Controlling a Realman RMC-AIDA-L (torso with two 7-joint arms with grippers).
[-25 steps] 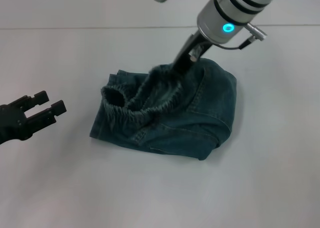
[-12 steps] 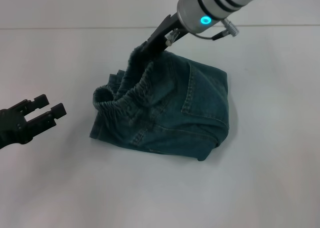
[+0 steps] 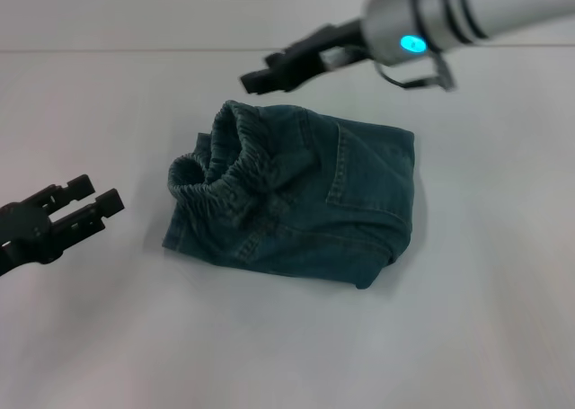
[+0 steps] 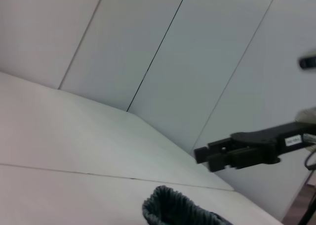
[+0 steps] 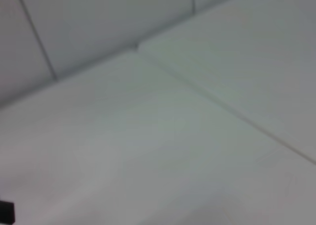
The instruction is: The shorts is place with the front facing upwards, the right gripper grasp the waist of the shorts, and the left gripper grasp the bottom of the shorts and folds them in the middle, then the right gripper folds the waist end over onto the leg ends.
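Observation:
The dark blue denim shorts (image 3: pixel 296 198) lie folded in a bundle on the white table (image 3: pixel 467 319), the elastic waistband (image 3: pixel 220 171) bunched up on the left side. My right gripper (image 3: pixel 256 75) hovers above the bundle's far left edge, open and holding nothing. My left gripper (image 3: pixel 92 200) is open, low over the table to the left of the shorts and apart from them. The left wrist view shows the waistband's rim (image 4: pixel 173 212) and the right gripper (image 4: pixel 210 157) above it. The right wrist view shows only table and wall.
A white wall (image 3: pixel 180 9) rises behind the table's far edge. Bare table surface lies around the shorts on all sides.
My right gripper carried the waistband up and leftward, then let go and swung up off the cloth. The waist end has dropped onto the bundle. The left gripper has barely moved.

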